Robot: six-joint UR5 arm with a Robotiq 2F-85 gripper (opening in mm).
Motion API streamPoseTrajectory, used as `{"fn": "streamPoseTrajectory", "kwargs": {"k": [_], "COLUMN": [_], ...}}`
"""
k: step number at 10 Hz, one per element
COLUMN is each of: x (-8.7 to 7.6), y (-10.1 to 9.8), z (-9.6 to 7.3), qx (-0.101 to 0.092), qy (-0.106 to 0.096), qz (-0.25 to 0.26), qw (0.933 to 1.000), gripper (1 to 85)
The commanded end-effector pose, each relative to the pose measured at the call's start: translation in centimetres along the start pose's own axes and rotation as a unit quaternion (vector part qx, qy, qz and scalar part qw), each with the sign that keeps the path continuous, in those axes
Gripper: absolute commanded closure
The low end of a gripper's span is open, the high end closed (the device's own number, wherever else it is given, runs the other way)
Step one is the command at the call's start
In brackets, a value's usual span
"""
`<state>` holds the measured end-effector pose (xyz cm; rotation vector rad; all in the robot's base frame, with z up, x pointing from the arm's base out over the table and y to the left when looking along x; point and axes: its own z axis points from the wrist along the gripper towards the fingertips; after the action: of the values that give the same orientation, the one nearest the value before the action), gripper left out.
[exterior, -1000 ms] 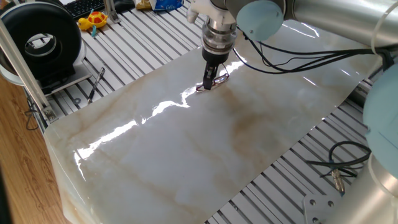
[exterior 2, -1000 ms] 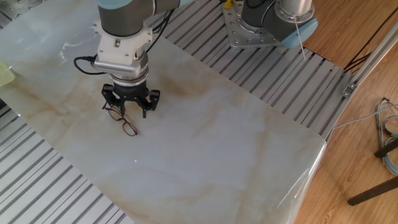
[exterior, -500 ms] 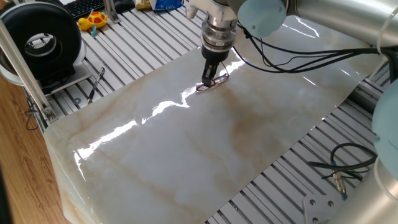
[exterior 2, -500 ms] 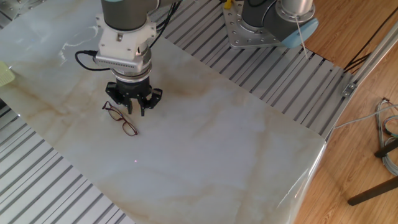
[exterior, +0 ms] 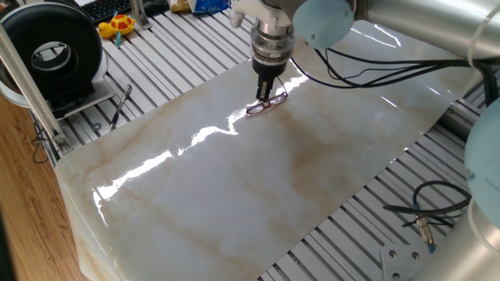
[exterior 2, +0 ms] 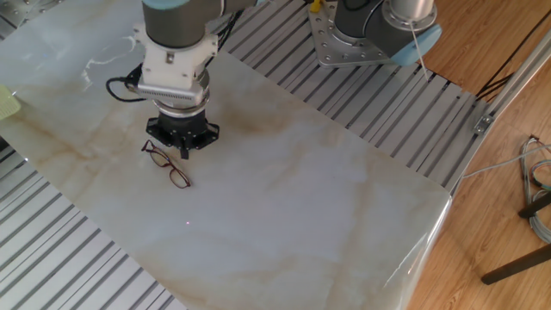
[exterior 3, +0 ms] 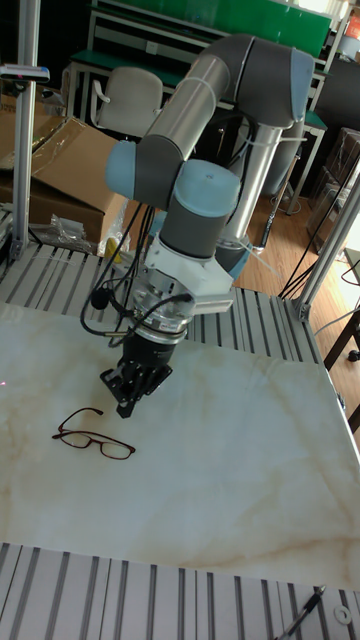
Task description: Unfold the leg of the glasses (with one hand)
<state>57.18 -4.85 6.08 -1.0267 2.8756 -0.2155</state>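
The arm is built of thick grey tubular links [exterior 3: 215,80] joined by rounded pale-blue caps [exterior 3: 205,195]. Below the last joint sits a white flanged block [exterior 2: 175,73], then a ribbed silver cylindrical wrist [exterior: 266,47]. Black cables [exterior: 367,72] loop from the wrist back along the arm. The claw [exterior 3: 127,394] is small, black and two-fingered.

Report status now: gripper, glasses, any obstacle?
Gripper shut, empty, just above the mat. Glasses flat on the mat, beside the gripper, one leg out. Nothing in the way.
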Motion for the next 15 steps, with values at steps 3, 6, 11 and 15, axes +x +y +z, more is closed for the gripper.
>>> {"fn": "streamPoseTrajectory", "kwargs": {"k": [3, 6, 11, 15], "x": [-1.5, -1.6, -0.3, -3.0], "y": [-0.7, -1.6, -1.5, 0.0], "z": [-1.1, -1.1, -0.9, -0.6], "qx": [0.025, 0.042, 0.039, 0.032], "qy": [0.016, 0.016, 0.017, 0.004], "qz": [-0.013, -0.025, -0.038, -0.057], "qw": [0.9995, 0.9987, 0.9984, 0.9978], "gripper": [84.3, 84.3, 84.3, 84.3]}}
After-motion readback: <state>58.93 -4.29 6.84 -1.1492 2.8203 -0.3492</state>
